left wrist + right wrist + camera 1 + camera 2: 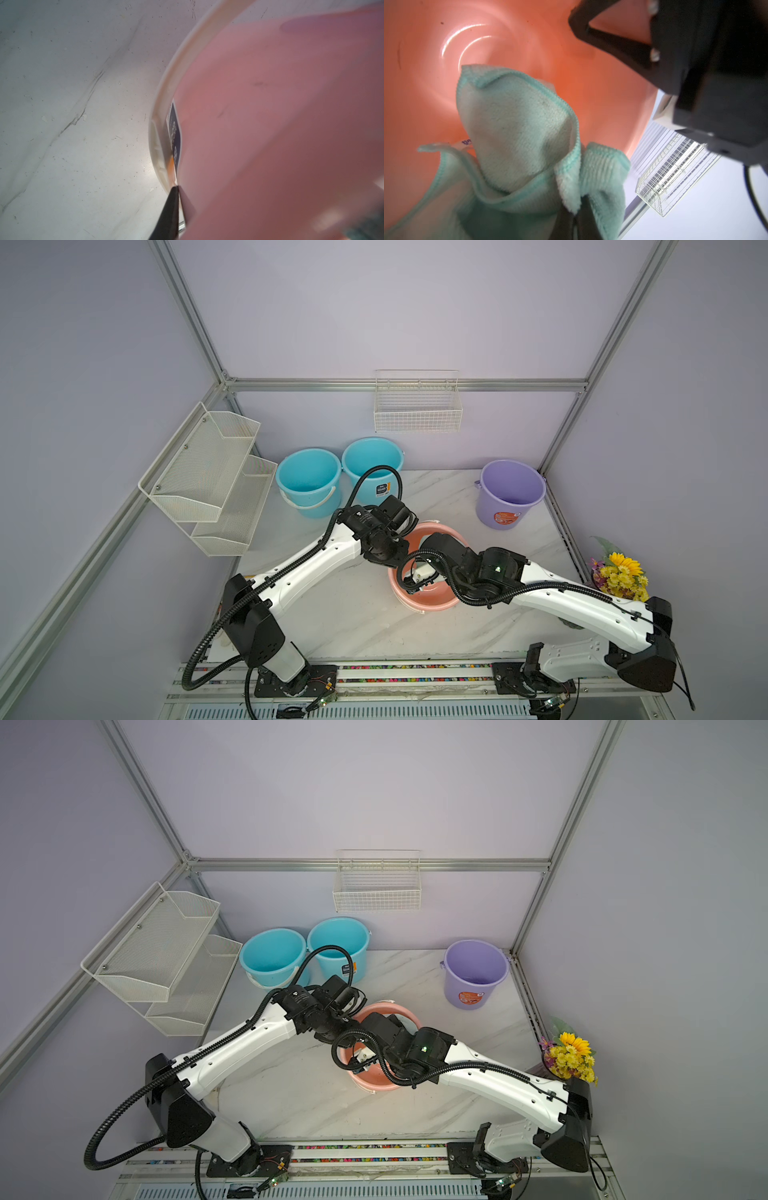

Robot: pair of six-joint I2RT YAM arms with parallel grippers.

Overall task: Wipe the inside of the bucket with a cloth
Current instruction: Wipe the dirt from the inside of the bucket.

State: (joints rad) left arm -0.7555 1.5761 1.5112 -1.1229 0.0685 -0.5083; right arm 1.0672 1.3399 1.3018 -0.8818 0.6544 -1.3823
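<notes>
With left gripper (pixel 178 189) pinching the rim of the pink bucket (pixel 270 104) and right gripper (pixel 576 220) nipped shut on the mint cloth (pixel 517 128), just sweep round the wall, pressing lightly.

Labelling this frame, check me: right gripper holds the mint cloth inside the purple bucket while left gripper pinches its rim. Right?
Wrong bucket. The right wrist view shows the cloth, held by the right gripper, inside the pink bucket; the purple bucket stands apart at the back in both top views. The left gripper does pinch the pink rim.
</notes>
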